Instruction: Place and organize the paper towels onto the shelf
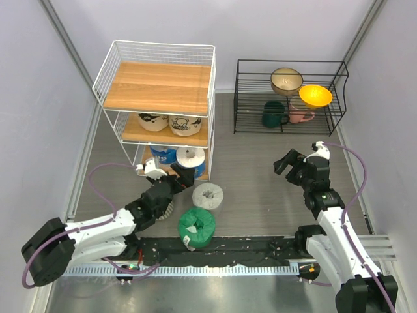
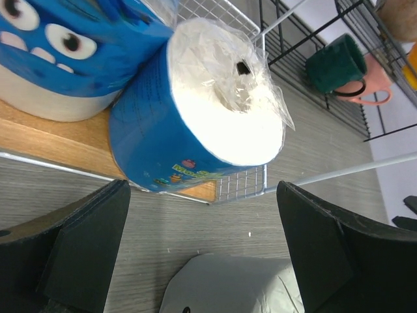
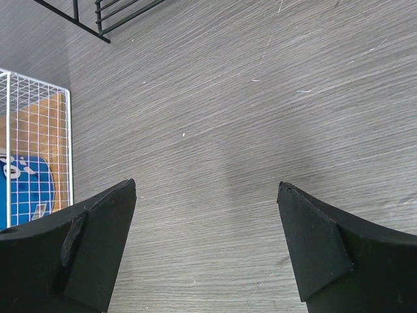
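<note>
Paper towels number seven in all. One tan roll [image 1: 153, 121] and a second tan roll [image 1: 185, 124] stand side by side on the middle board of the shelf [image 1: 156, 85], a white wire rack with three wooden tiers. Two more sit on the bottom board, touching each other: a blue roll with cartoon eyes [image 2: 65, 45] and, at the board's right front corner, a blue roll with a white end [image 2: 208, 111], its white end turned toward the left wrist camera. The remaining three are on the table [image 3: 260, 98]: a grey roll [image 1: 208, 195] just in front of the shelf's right corner, a green roll [image 1: 197, 225] just beside it, nearer the arm bases, and a striped roll mostly hidden under the left arm.

At the back right, well apart from the shelf, a low black wire rack [image 1: 339, 78] holds one gold bowl [image 1: 287, 80], one orange bowl [image 1: 315, 96], one dark green mug [image 1: 274, 115] and one pink mug [image 1: 301, 116].

The left arm reaches low across the table toward the bottom tier. The left gripper [image 1: 181, 175] has its jaws spread wide and grasps nothing; it faces the blue roll with a white end, and the grey roll lies close under the gap between its fingers. The right arm is raised with a bent elbow on the right side, and the right gripper [image 3: 207, 189] points down at the table with jaws apart and nothing between them
</note>
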`<control>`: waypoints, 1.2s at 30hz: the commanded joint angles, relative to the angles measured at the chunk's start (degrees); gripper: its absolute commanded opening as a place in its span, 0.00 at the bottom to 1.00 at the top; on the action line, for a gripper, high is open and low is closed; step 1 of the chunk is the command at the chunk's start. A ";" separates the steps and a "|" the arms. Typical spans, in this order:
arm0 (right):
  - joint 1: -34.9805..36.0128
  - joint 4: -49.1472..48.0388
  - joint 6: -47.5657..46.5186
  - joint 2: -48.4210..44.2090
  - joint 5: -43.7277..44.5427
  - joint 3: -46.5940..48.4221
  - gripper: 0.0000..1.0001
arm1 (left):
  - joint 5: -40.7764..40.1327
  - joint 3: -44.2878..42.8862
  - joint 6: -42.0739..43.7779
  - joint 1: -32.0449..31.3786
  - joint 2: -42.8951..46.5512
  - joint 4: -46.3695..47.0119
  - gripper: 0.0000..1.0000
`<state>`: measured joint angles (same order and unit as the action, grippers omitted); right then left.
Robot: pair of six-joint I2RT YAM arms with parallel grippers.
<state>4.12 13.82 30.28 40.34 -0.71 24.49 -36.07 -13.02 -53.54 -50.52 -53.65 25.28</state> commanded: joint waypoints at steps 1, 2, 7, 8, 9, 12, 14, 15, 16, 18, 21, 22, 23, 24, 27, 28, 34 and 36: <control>0.27 -0.90 -0.40 -0.70 0.36 0.12 0.96 | -2.42 -4.38 2.82 -1.59 -4.00 2.94 1.00; 0.27 -0.73 -0.57 -0.79 0.45 0.12 0.96 | -2.51 -4.65 3.26 -1.94 -5.23 2.94 1.00; 0.27 -0.73 -0.66 -0.52 0.45 -0.23 0.96 | -3.30 -5.09 4.23 -3.53 -7.08 2.85 1.00; 0.19 -0.73 -0.75 -0.52 0.45 -0.23 0.95 | -3.39 -5.00 4.23 -3.79 -7.35 2.85 1.00; 0.19 -0.73 -0.66 -0.26 0.45 -0.32 0.96 | -3.48 -5.00 4.14 -3.88 -7.87 2.85 1.00; 0.19 -0.73 -0.75 0.09 0.45 -0.32 0.96 | -3.91 -5.44 3.79 -3.79 -9.54 3.20 1.00; 0.27 -0.73 -0.75 0.00 0.45 -0.32 0.96 | -3.92 -5.70 3.53 -3.79 -11.03 4.60 1.00; 0.19 -0.73 -0.75 -0.08 0.45 -0.32 0.96 | -3.92 -5.97 3.44 -3.79 -11.65 5.48 1.00; 0.19 -0.82 -0.84 -0.08 0.45 -0.32 0.96 | -3.92 -6.23 3.27 -3.88 -12.26 5.92 1.00; 0.19 -0.64 -0.93 0.09 0.45 -0.23 0.96 | -4.44 -6.84 3.09 -3.88 -14.10 6.71 1.00; 0.19 -0.38 -1.01 -0.08 0.45 -0.23 0.96 | -5.75 -8.25 2.74 -3.79 -16.30 6.63 1.00; 0.27 -0.46 -1.02 -0.08 0.45 -0.15 0.96 | -6.02 -8.69 2.65 -3.79 -16.66 6.19 1.00; 0.27 -0.29 -1.02 -0.17 0.45 -0.15 0.96 | -6.37 -9.13 2.48 -3.79 -17.01 5.67 1.00; 0.19 -0.20 -1.10 -0.17 0.45 -0.06 0.96 | -6.64 -9.92 2.47 -3.79 -17.45 4.88 1.00; 0.19 -0.03 -1.28 -0.17 0.45 -0.06 0.96 | -8.57 -10.97 1.77 -3.79 -17.72 3.21 1.00; 0.19 -0.03 -1.19 -0.17 0.45 0.03 0.96 | -9.70 -11.15 1.51 -3.79 -17.63 2.59 1.00; 0.19 -0.03 -1.28 0.27 0.45 0.03 0.96 | -11.74 -12.73 1.95 -3.88 -18.68 0.92 1.00; 0.19 0.06 -1.37 0.27 0.45 0.12 0.96 | -12.18 -13.35 2.12 -3.79 -19.21 0.83 1.00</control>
<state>4.12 14.72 30.02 40.51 -0.58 24.21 -43.79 -23.90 -51.75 -54.15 -71.75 26.09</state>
